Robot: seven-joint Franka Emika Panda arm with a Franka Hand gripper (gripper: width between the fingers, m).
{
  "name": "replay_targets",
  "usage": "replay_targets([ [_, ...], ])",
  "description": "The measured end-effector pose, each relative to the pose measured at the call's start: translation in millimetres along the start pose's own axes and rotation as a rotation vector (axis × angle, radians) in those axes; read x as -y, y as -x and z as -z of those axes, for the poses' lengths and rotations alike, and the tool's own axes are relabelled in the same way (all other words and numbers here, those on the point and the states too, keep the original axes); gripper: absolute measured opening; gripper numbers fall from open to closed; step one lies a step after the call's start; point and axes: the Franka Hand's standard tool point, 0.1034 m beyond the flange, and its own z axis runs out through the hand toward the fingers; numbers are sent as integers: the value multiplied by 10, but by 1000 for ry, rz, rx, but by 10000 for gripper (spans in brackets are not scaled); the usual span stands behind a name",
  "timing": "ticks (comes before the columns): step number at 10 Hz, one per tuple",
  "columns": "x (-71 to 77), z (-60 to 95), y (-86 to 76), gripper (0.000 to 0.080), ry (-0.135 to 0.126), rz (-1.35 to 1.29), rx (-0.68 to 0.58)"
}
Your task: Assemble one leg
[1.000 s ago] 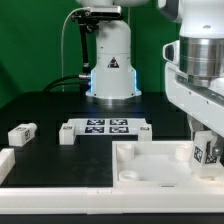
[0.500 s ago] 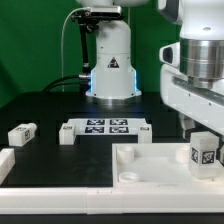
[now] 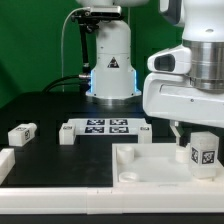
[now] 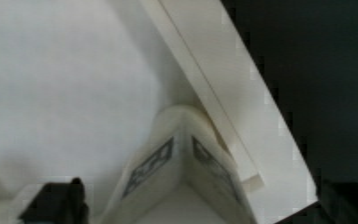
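The leg (image 3: 205, 152), a stubby white block with black-and-white square tags, stands upright inside the large white square panel (image 3: 150, 168), at the end toward the exterior view's right. In the wrist view the leg (image 4: 179, 165) sits close against the panel's raised wall (image 4: 220, 80), with two tagged faces turned toward the camera.

The pincer (image 4: 210, 203) hangs above the leg with its jaws spread wide and nothing in its hold. One dark fingertip (image 4: 60, 200) shows clear of the block; the other is hard to make out against the dark edge of the picture. In the exterior view the arm's bulky white wrist housing (image 3: 185, 95) hides most of the pincer.

On the dark surface (image 3: 40, 108), toward the exterior view's left, lies a second leg (image 3: 22, 133), well apart from the panel. Between them lies the marker board (image 3: 105, 126), with a small white block (image 3: 68, 136) at its left end. The robot's base (image 3: 110, 60) rises behind the marker board.
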Motion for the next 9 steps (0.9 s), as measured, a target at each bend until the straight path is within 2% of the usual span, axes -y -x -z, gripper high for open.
replay_targets([
  [3, -37, 0, -27, 649, 6, 326, -3],
  [6, -69, -12, -41, 649, 11, 492, -1],
  [8, -71, -13, -41, 386, 11, 491, -1],
  [9, -71, -14, -41, 386, 11, 491, -1],
])
